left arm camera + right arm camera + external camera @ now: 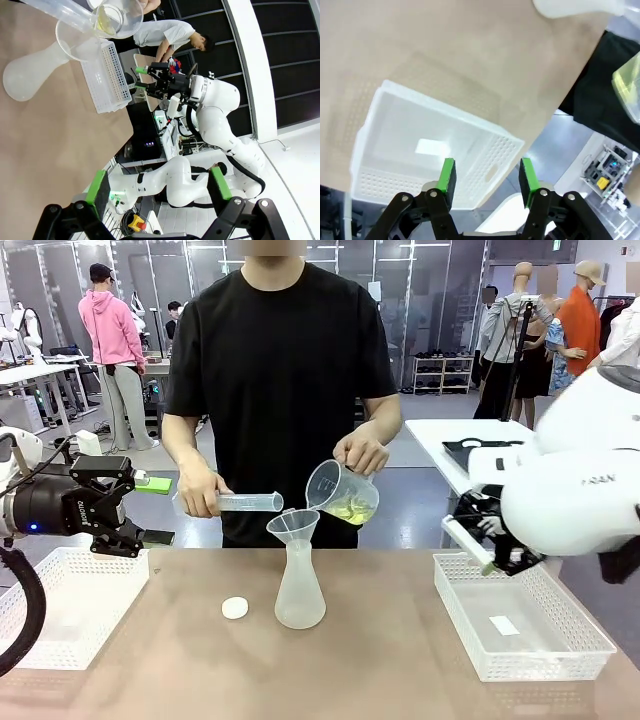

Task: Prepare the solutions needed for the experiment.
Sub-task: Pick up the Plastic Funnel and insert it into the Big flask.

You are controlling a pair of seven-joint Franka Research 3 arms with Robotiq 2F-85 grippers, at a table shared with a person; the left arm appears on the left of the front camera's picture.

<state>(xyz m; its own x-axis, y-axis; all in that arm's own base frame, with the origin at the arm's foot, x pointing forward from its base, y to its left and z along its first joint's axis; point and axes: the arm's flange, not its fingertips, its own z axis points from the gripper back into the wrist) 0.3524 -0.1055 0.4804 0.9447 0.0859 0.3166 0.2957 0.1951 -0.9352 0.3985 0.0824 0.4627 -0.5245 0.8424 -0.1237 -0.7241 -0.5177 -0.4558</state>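
Here, a person's hand [360,453] tilts a beaker [335,488] of yellowish solution [352,508] beside the funnel [293,527]; misaimed, it could spill, while the left gripper [157,185] and right gripper [487,180] gape, empty

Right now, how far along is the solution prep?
Done: funnel seated in the flask. In hand: the person tilts the beaker of yellow-green solution over it, a cylinder in the other hand. Left: the pour itself; the flask looks empty. The left claw and right claw stand open, empty.

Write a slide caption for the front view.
Person holds a tilted beaker of yellow-green solution above the funnel in a flask; left gripper and right gripper hang open at the sides.
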